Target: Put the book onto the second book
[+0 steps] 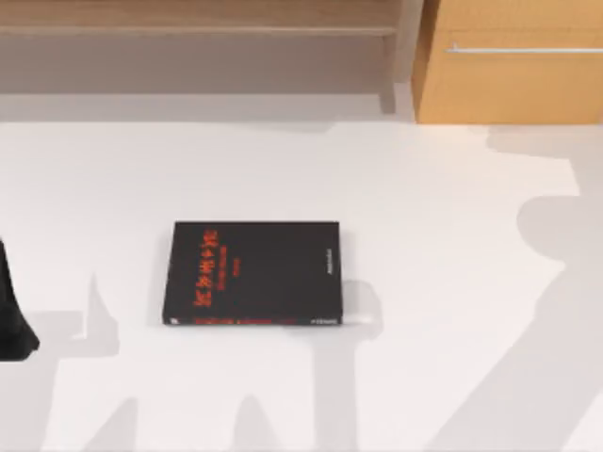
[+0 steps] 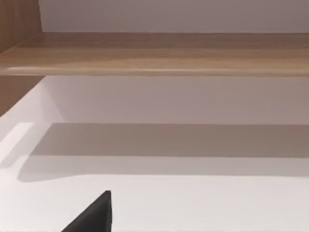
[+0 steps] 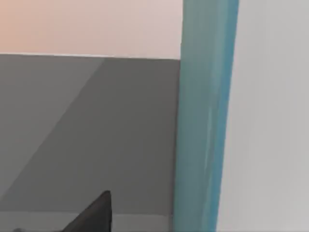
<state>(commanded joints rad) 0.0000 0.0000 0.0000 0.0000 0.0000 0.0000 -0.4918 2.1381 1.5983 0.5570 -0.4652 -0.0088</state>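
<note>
Close to my right wrist camera, the book (image 3: 205, 121), teal, stands edge-on; my right gripper's jaw state I cannot tell; the second book (image 1: 254, 273) lies flat mid-table (image 1: 452, 282); left arm (image 1: 14, 315) parked at the table's left edge.

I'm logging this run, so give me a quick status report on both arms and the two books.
Left arm parked at table's left edge. Teal book close before the right wrist camera. Black book flat mid-table, nothing on it. Path to it unobstructed.
</note>
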